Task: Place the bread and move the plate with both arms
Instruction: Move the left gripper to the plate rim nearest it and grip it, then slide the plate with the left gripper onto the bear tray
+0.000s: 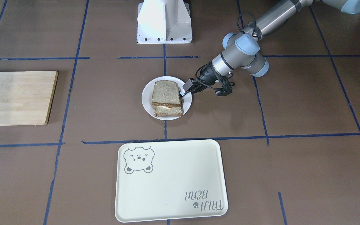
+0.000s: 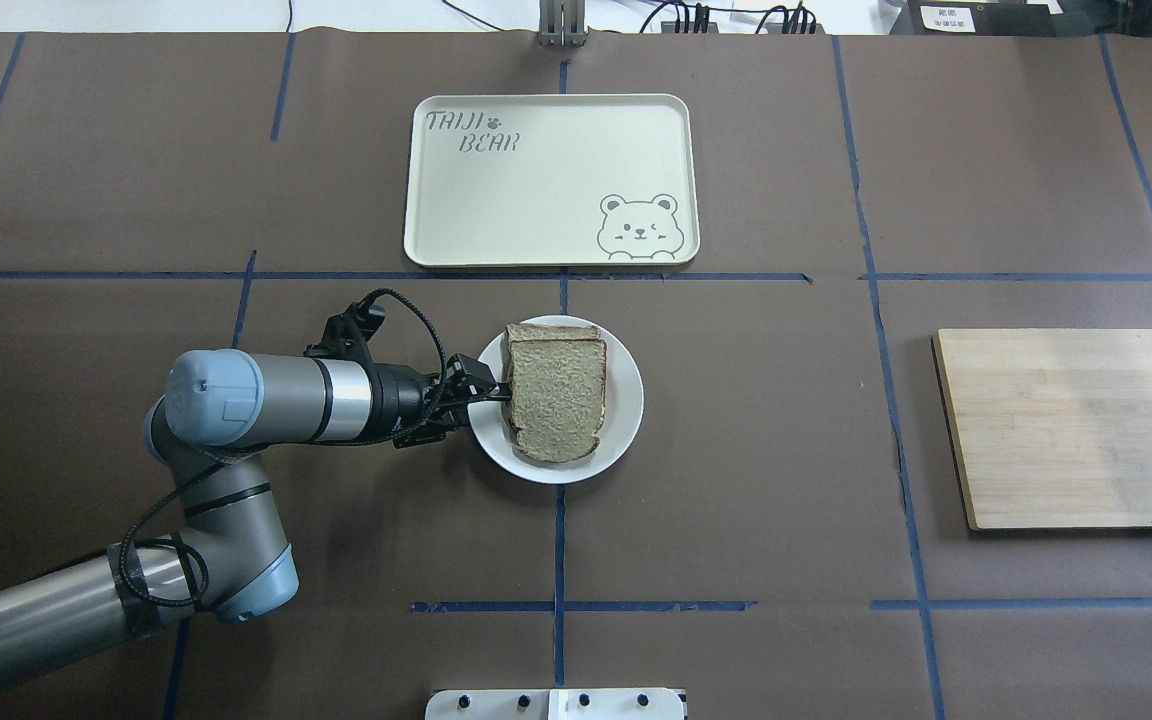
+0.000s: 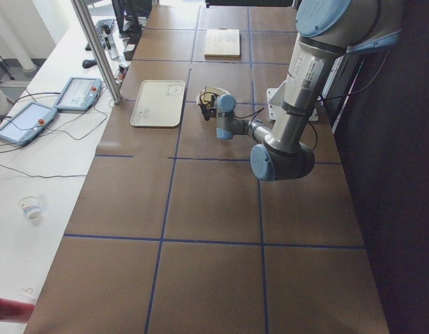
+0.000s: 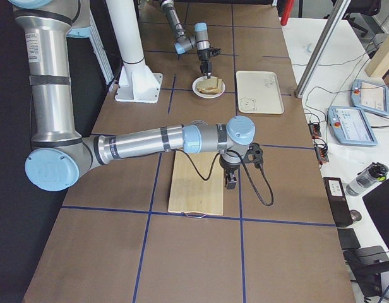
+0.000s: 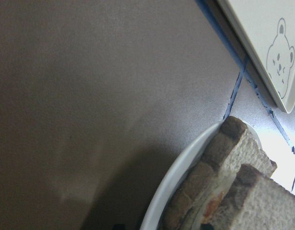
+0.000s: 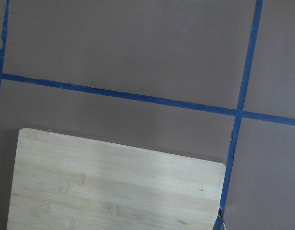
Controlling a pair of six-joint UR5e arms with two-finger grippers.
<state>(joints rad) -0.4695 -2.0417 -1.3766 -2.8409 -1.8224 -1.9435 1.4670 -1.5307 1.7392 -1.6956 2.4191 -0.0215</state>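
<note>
The plain bread slice [image 1: 166, 92] lies on top of a second slice [image 1: 168, 111] with egg showing at its edge. Both sit on the small white plate [image 1: 146, 100] at the table's middle. The top slice sits offset toward the robot. My left gripper [image 1: 184, 90] reaches in low from the plate's side, its tip at the bread's edge over the rim [image 2: 494, 392]. It is about half open; I cannot tell whether it is closing. The left wrist view shows the plate rim [image 5: 186, 177] and both slices, with fingertips just showing at the bottom edge. My right gripper [image 4: 231, 184] hangs over the wooden board; its state cannot be told.
A cream tray with a bear drawing [image 2: 536, 200] lies just beyond the plate. A wooden cutting board [image 2: 1076, 425] lies on my right side, and it also shows in the right wrist view [image 6: 114, 187]. The white pedestal [image 1: 164, 22] stands behind the plate.
</note>
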